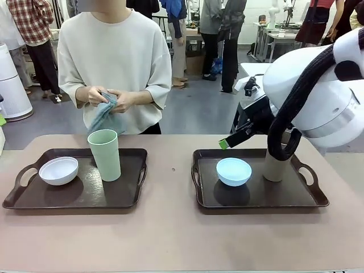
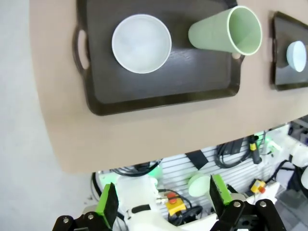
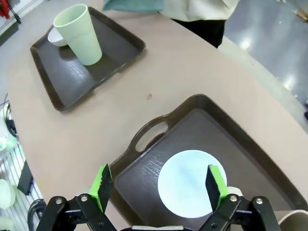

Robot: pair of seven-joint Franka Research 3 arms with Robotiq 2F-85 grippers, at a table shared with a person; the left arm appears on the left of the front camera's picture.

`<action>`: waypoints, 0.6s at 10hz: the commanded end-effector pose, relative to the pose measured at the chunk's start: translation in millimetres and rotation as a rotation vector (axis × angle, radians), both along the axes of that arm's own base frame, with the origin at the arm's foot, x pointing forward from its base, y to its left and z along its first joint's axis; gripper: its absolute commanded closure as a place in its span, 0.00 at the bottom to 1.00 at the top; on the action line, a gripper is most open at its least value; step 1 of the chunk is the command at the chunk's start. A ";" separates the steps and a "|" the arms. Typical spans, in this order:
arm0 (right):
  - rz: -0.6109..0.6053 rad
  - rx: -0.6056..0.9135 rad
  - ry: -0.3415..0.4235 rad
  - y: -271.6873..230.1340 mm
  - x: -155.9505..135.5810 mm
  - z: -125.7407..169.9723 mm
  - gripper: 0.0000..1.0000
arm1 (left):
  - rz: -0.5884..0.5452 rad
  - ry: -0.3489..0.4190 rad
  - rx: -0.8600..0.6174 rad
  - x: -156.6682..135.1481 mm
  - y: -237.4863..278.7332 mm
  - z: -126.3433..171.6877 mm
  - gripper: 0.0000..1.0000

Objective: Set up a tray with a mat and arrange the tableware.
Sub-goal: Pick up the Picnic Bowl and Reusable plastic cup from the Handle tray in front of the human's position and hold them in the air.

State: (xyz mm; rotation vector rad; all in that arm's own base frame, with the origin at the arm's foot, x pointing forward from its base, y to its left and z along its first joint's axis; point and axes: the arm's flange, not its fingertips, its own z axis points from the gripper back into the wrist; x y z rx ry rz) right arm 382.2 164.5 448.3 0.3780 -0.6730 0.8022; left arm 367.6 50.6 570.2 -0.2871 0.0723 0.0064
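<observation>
Hovering above the light blue bowl (image 3: 191, 183)
Right gripper (image 3: 156, 182) spread wide, bowl beneath one finger; left gripper (image 2: 163, 198) spread too, well apart from the white bowl (image 2: 141, 43).

There are two trays: left tray (image 1: 73, 203), right tray (image 1: 259, 201). Two bowls: white bowl (image 1: 58, 170), blue bowl (image 1: 234, 171). Two cups: green cup (image 1: 105, 155), tan cup (image 1: 273, 170). One cloth (image 1: 104, 118).

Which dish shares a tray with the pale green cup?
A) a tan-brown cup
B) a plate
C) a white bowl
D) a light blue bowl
C: the white bowl sits beside the pale green cup on the left tray; the light blue bowl lies on the right tray.
</observation>
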 end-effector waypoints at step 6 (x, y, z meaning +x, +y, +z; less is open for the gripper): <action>0.324 0.099 -0.205 54.5 33.8 -11.3 0.00 | -0.028 -0.202 0.209 30.9 -29.4 -5.7 0.00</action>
